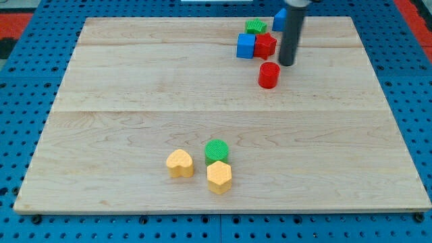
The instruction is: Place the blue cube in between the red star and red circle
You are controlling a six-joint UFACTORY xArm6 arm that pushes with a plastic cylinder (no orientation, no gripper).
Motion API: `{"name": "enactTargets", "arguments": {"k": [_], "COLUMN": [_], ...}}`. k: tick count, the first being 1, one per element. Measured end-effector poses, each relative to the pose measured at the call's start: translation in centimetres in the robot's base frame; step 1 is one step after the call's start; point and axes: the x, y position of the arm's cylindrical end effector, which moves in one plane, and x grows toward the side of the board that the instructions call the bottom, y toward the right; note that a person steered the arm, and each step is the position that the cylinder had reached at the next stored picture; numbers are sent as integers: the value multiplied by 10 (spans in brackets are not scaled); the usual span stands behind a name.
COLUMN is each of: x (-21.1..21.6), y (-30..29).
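Observation:
The blue cube (246, 46) sits near the view's top, touching the left side of the red star (265, 45). The red circle, a short cylinder (268, 75), stands just below and right of the star, apart from it. My tip (287, 63) rests on the board right of the red star and just above-right of the red circle. The rod rises out of the view's top edge.
A green star (255, 27) sits above the blue cube and red star. Another blue block (279, 19) lies behind the rod at the top edge. A green circle (217, 150), a yellow heart (179, 163) and a yellow hexagon (219, 177) cluster near the view's bottom.

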Motion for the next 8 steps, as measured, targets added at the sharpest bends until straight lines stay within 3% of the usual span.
{"name": "enactTargets", "arguments": {"k": [1, 2, 3, 4, 6, 7, 8], "x": [-65, -124, -127, -126, -70, -64, -70], "y": [34, 29, 25, -33, -65, -65, -106]}}
